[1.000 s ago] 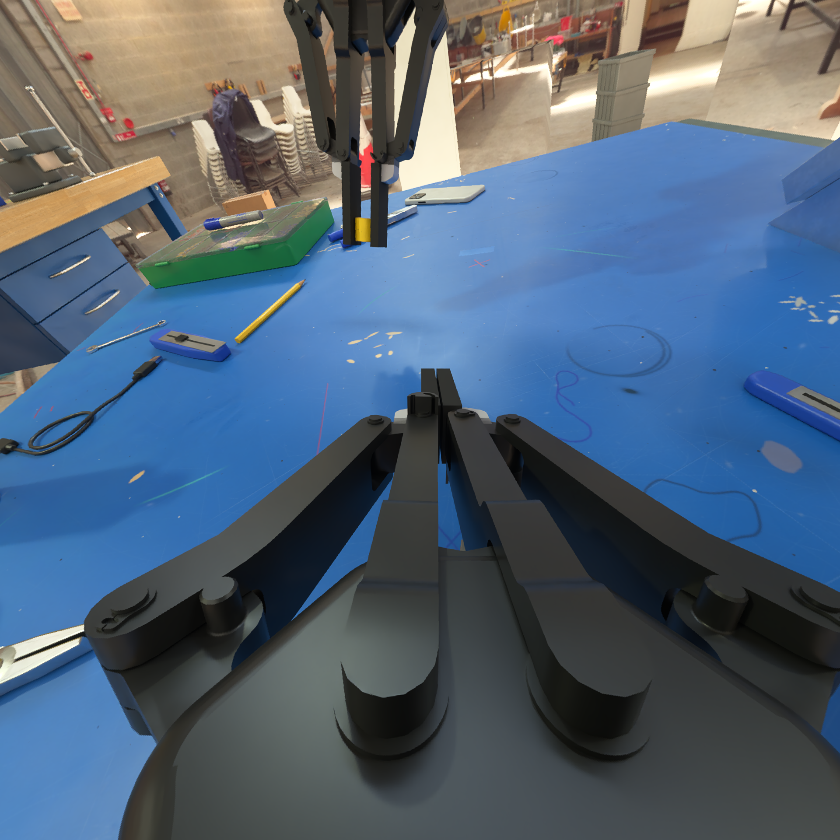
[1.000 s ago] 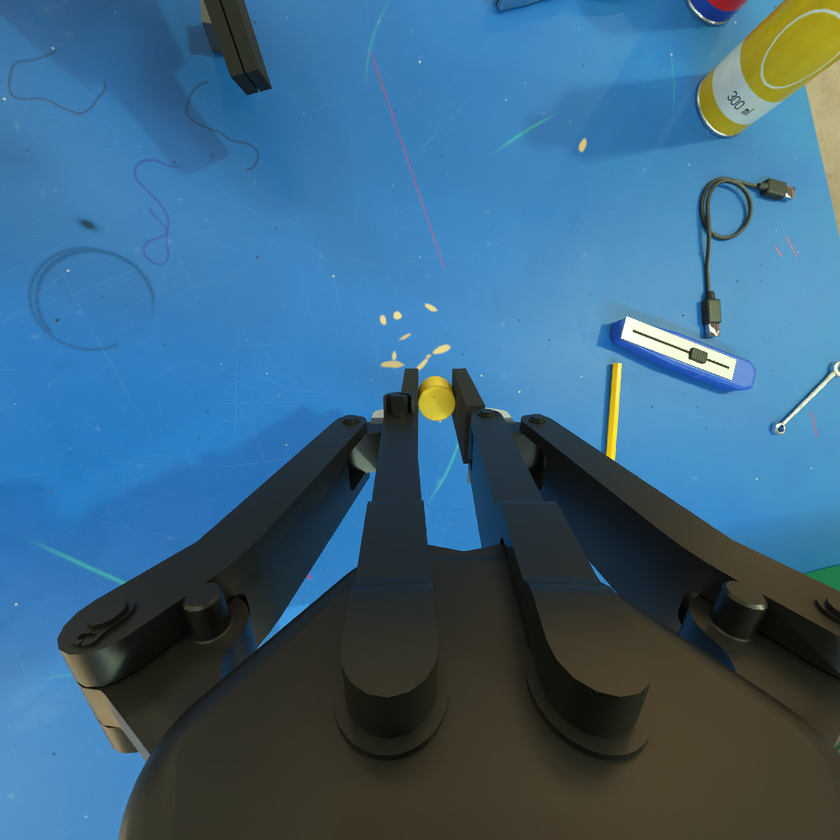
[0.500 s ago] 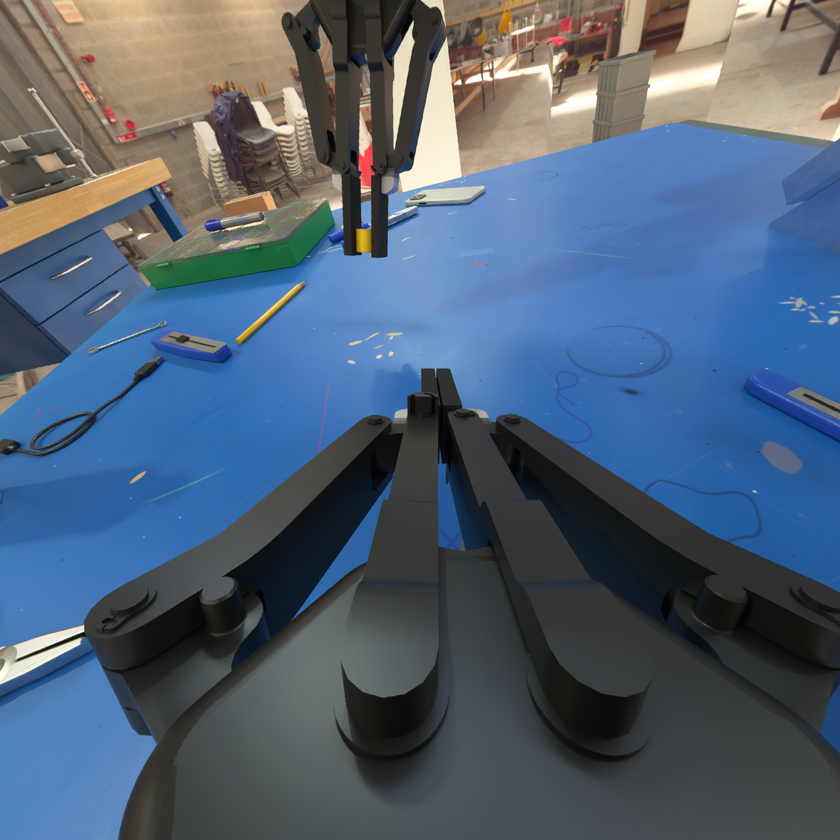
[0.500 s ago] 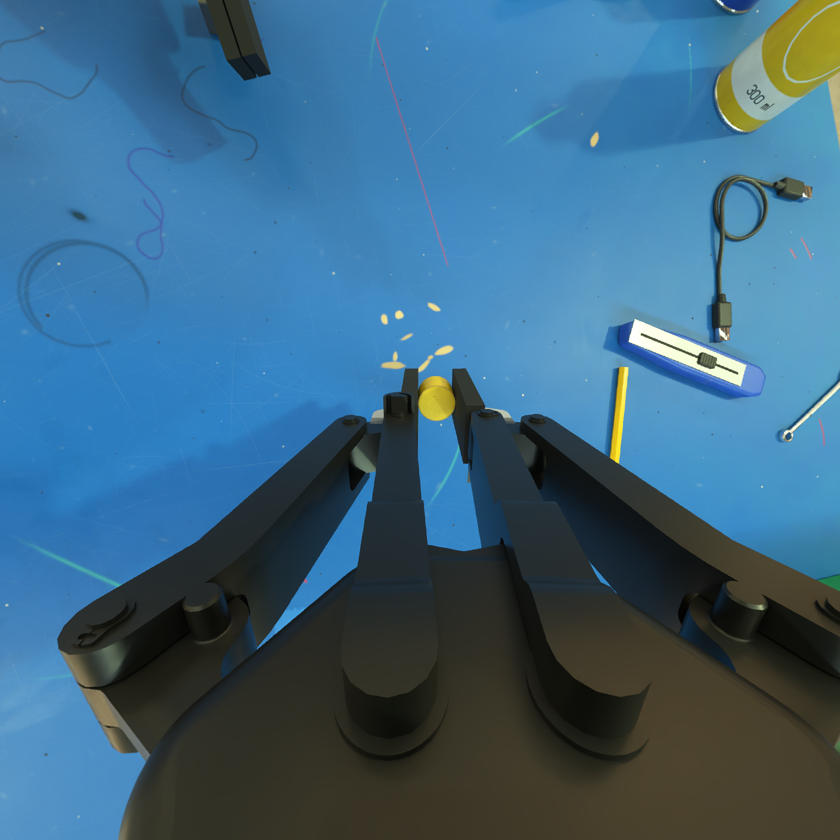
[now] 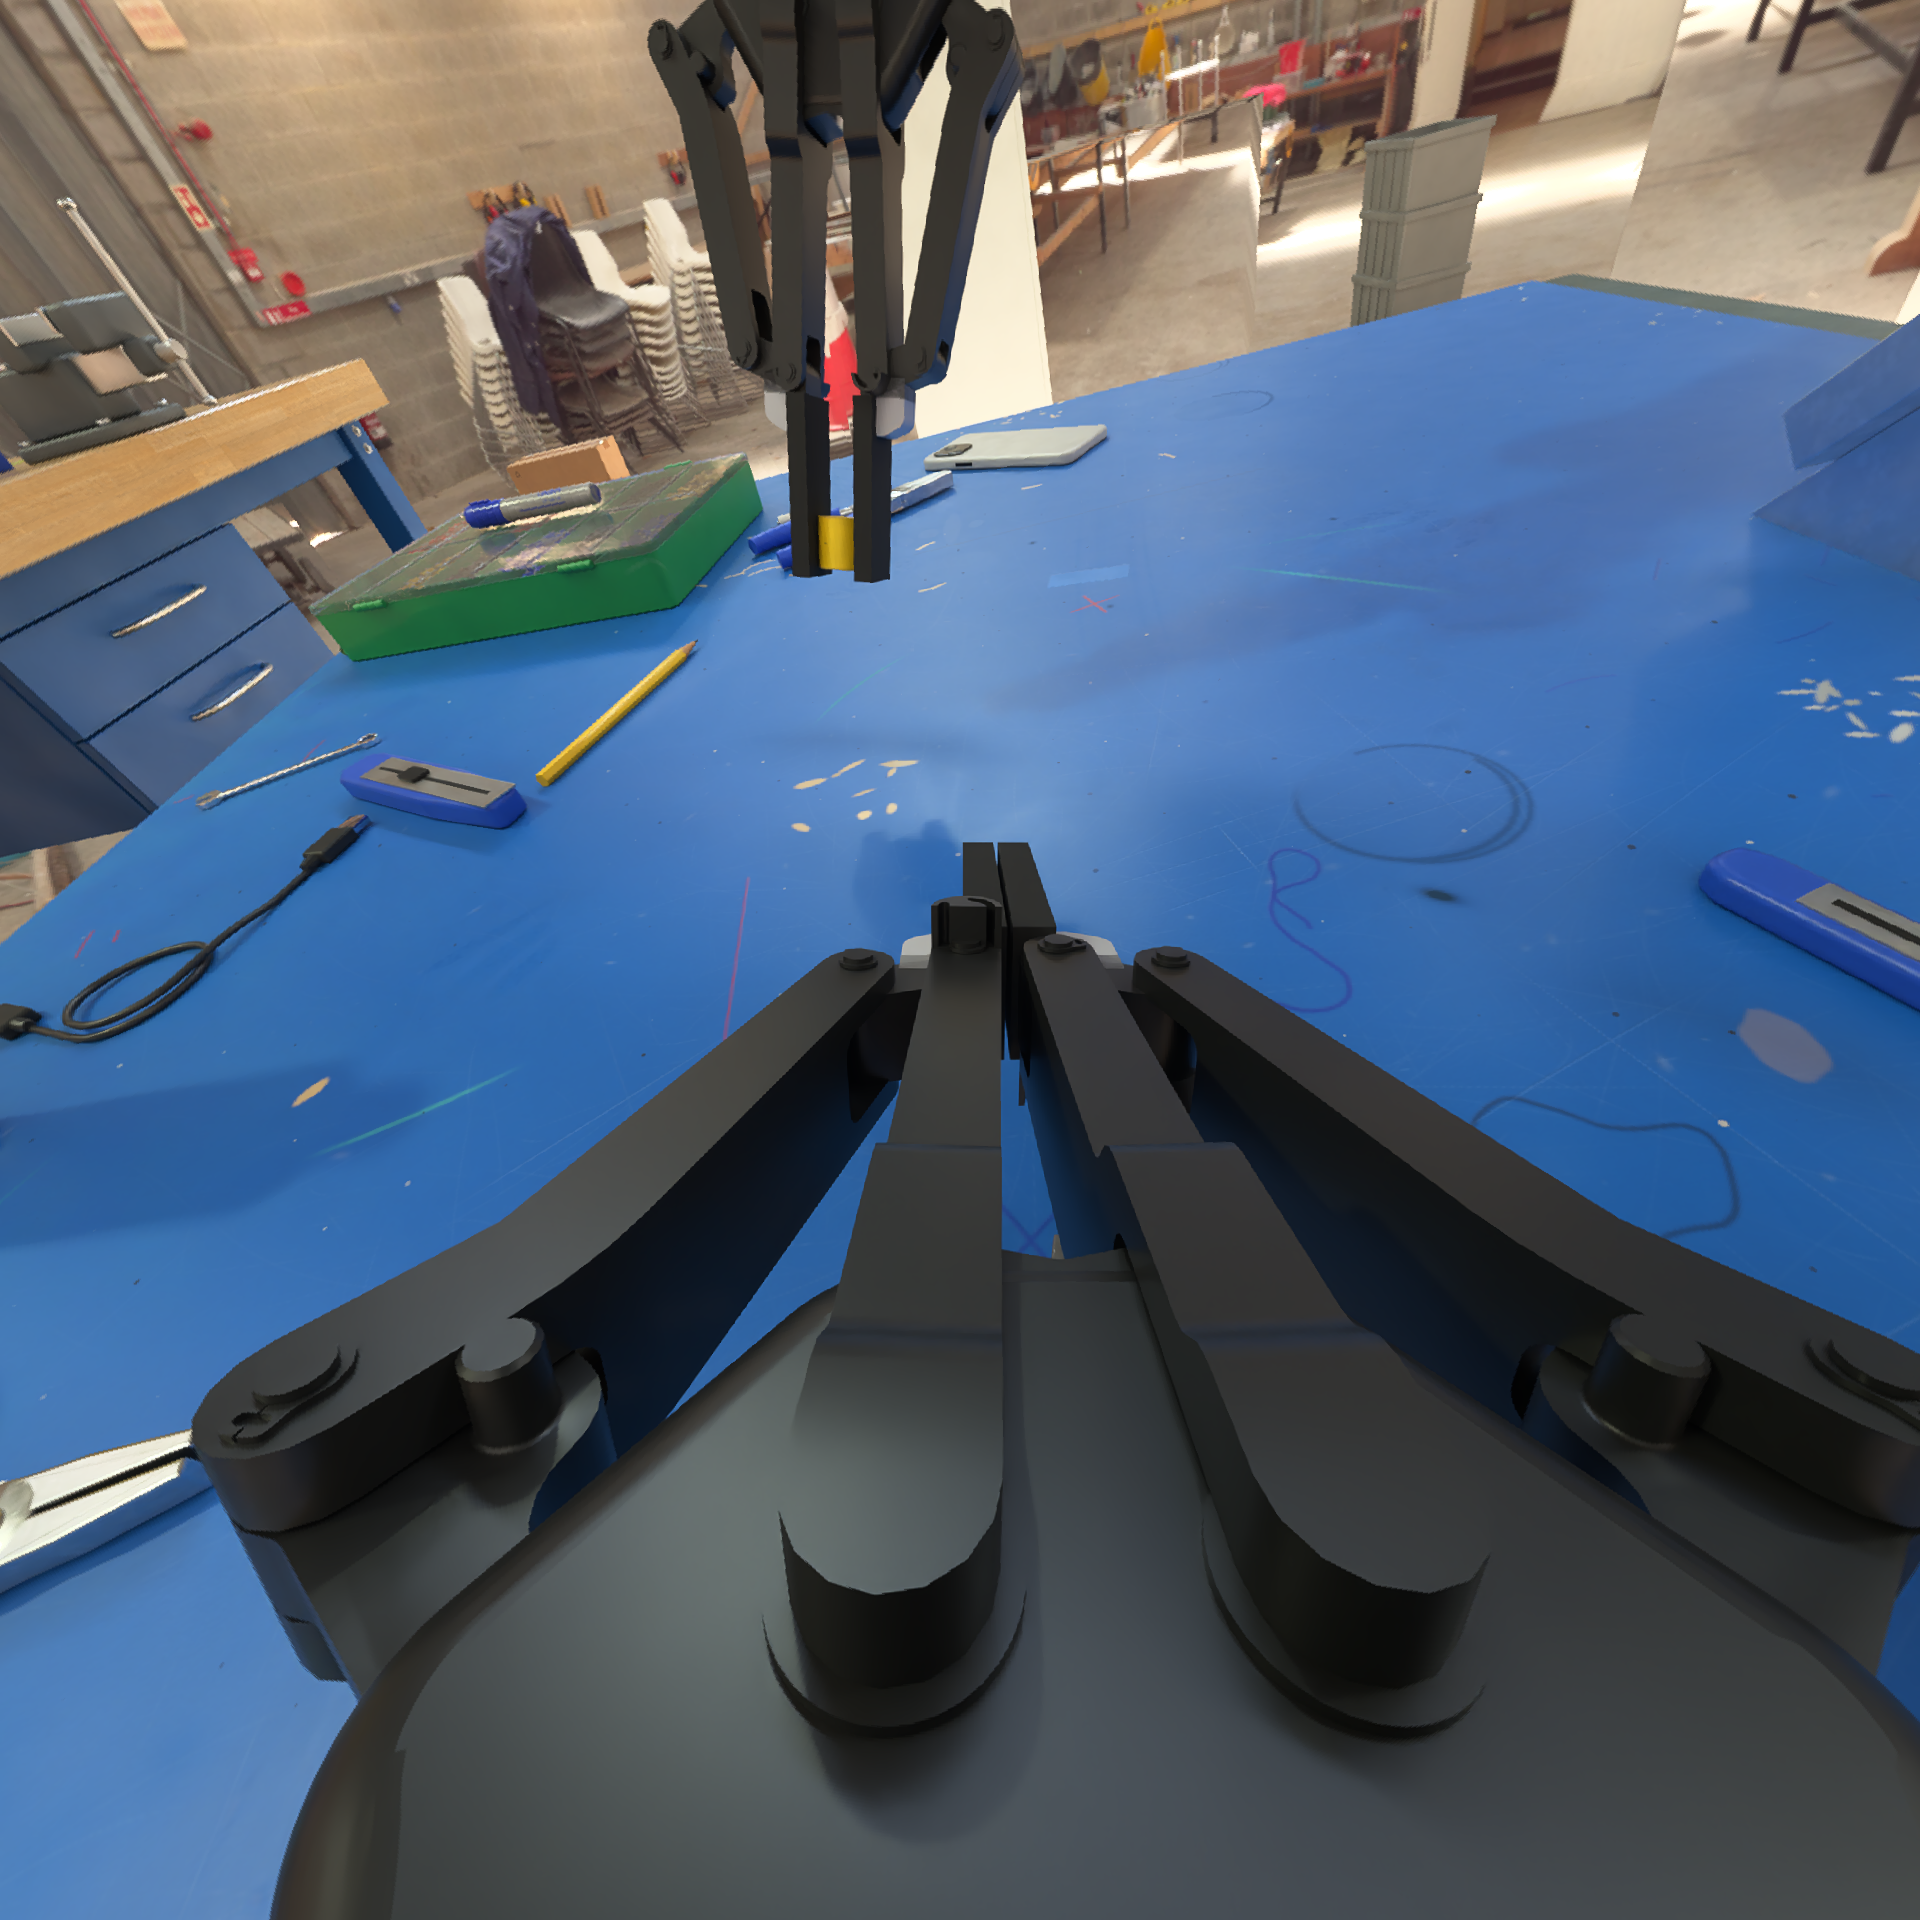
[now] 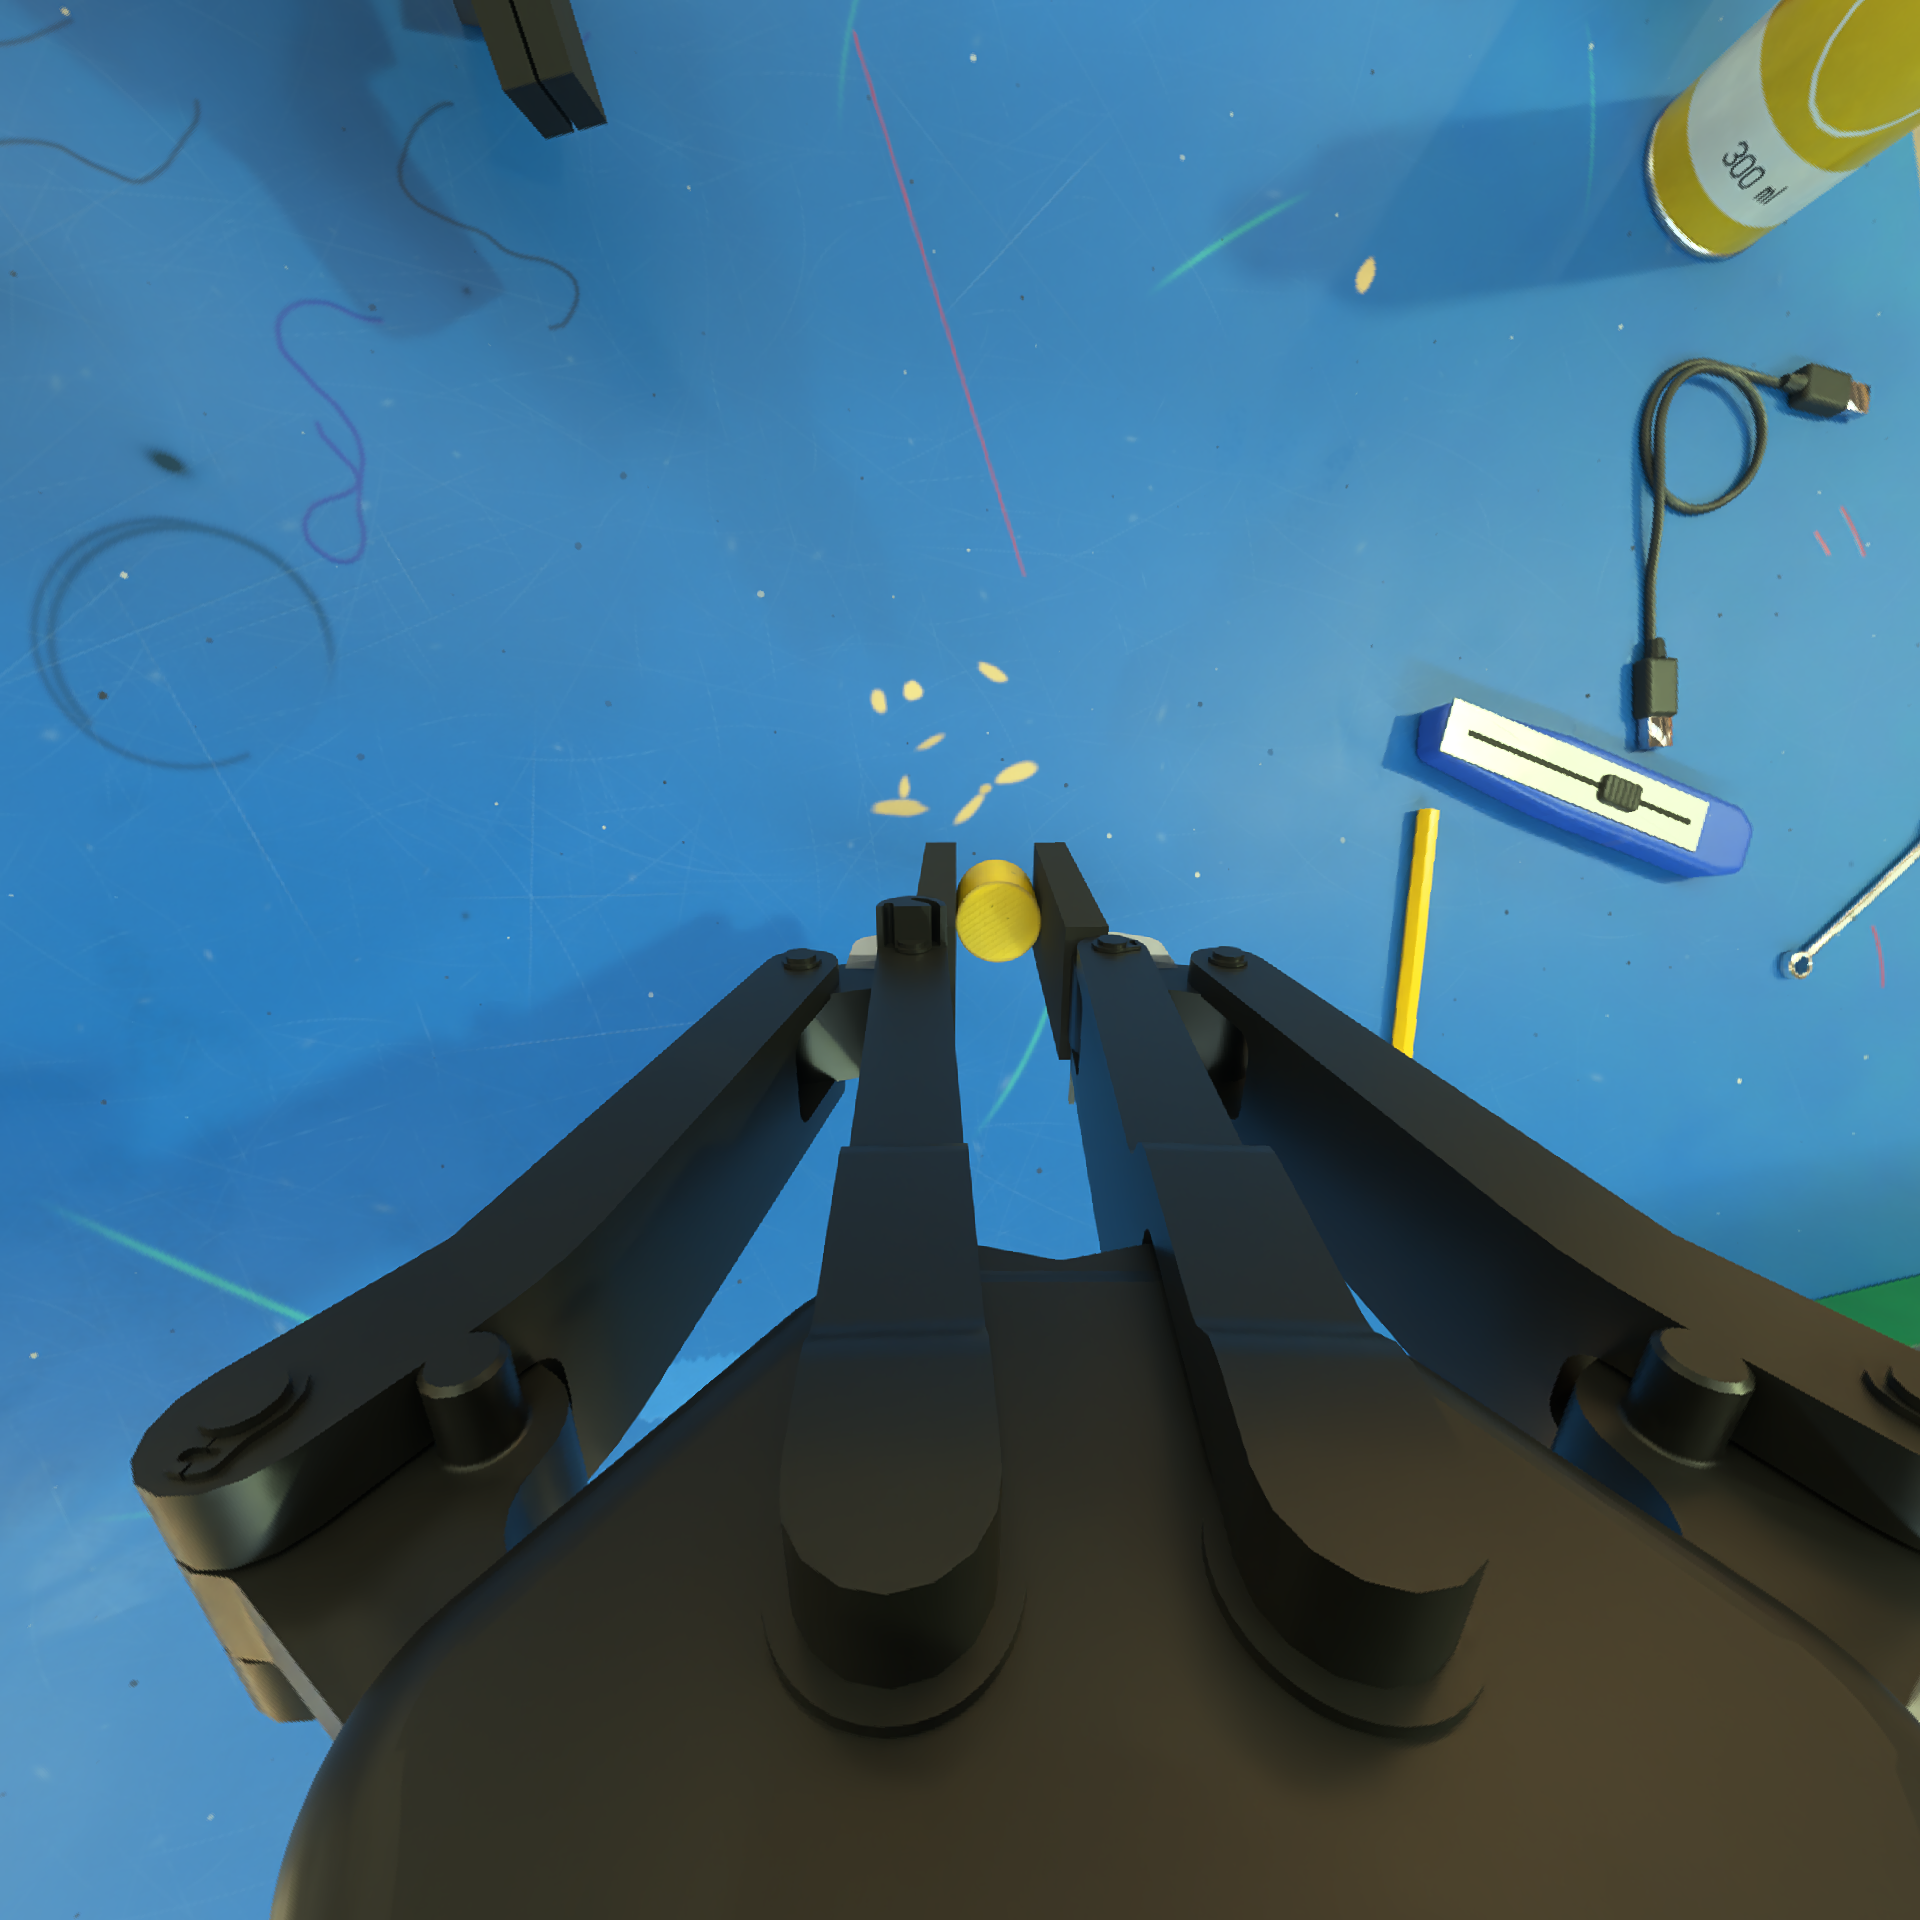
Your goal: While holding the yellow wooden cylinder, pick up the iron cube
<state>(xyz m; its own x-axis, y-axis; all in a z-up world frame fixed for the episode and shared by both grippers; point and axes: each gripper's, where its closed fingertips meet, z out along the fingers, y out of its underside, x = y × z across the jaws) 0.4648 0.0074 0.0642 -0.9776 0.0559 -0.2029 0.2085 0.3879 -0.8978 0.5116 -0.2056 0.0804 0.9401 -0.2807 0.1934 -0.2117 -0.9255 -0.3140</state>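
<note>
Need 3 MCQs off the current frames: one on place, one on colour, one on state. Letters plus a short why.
1. Where is the yellow wooden cylinder?
A. Lying on the table
B. Between the right hand's fingers
C. On the green case

2. What colour is the flat case with a marker on its lid?
A. Red
B. Grey
C. Green

3. How is the left hand set?
A. Fingers pressed together, nothing between them
B. Wide open
C. Closed on the pencil

Key:
1 B: the right wrist view shows the cylinder clamped between the fingertips of the right hand, above the blue table.
2 C: in the left wrist view the case is green, beside the yellow pencil.
3 A: its fingertips meet with no gap and hold nothing; the iron cube shows in neither view.
</note>
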